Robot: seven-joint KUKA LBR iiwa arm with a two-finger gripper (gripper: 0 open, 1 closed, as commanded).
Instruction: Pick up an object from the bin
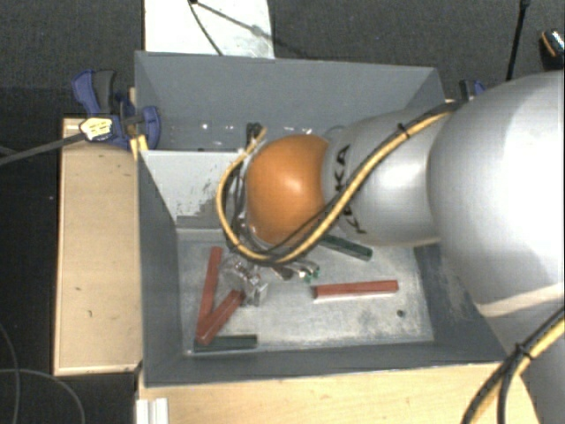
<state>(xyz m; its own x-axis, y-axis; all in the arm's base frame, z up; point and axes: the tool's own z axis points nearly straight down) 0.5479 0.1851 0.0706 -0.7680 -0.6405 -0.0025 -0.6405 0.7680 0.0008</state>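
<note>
My gripper (pixel 248 283) hangs below the orange cover, low over the left half of the bin floor. Right under it lies the upper end of a slanted red stick (pixel 220 315); whether the two touch cannot be made out. A second red stick (pixel 211 277) lies just left of the gripper, nearly upright in the view. At the lower ends of these two, a dark green stick (pixel 226 343) rests along the front wall.
Another red stick (pixel 355 289) lies flat to the right of the gripper. A dark green stick (pixel 350 248) pokes out from under the arm, which covers the back and right of the bin. The bin's left wall is close to the red sticks.
</note>
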